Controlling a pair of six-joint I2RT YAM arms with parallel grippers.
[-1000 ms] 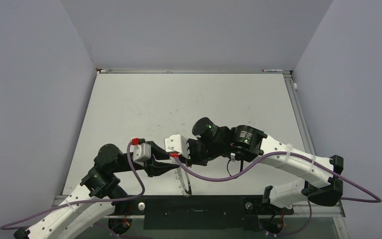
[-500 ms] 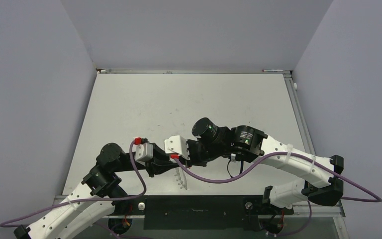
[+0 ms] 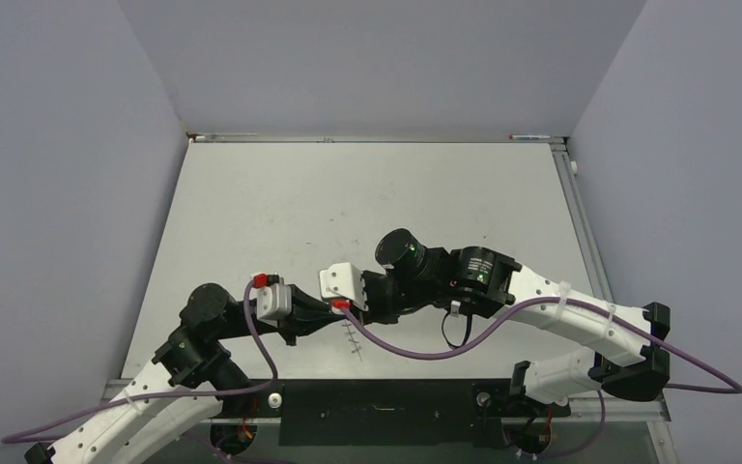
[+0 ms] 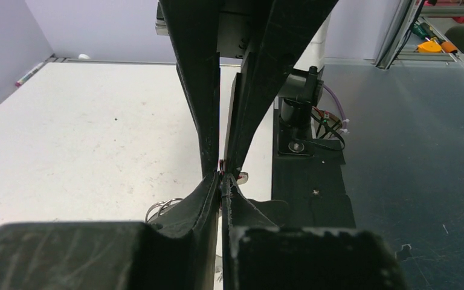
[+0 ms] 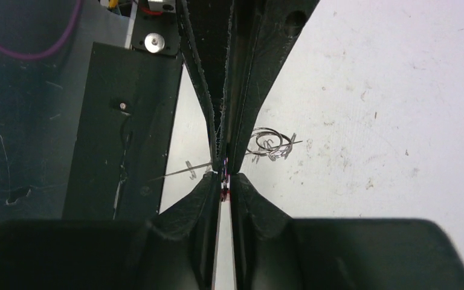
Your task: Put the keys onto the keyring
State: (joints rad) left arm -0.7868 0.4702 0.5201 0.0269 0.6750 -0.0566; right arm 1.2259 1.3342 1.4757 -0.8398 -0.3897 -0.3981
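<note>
Both grippers meet tip to tip above the table's near edge. My right gripper (image 5: 223, 176) is opening around the tiny red-headed key (image 5: 223, 191), whose red shows between its fingertips. In the left wrist view the key (image 4: 220, 163) is a red speck in the right gripper (image 4: 220, 164). The keyring (image 5: 270, 142) is a thin silvery hoop seen edge-on, its wire running through the meeting point. My left gripper (image 4: 221, 176) is shut on that wire, with keyring loops (image 4: 162, 206) showing beside its left finger. From above, the keyring (image 3: 353, 340) hangs just below the left gripper (image 3: 328, 319) and right gripper (image 3: 348, 311).
A black base plate (image 3: 386, 406) runs along the near edge, right under the grippers. A purple cable (image 3: 415, 346) droops from the right wrist beside the keyring. Grey walls close in the white table (image 3: 367, 193) on three sides.
My left gripper has closed from partly open to shut at the keyring wire. The keyring's lower end has swung up from the near edge. The right gripper has opened slightly.
</note>
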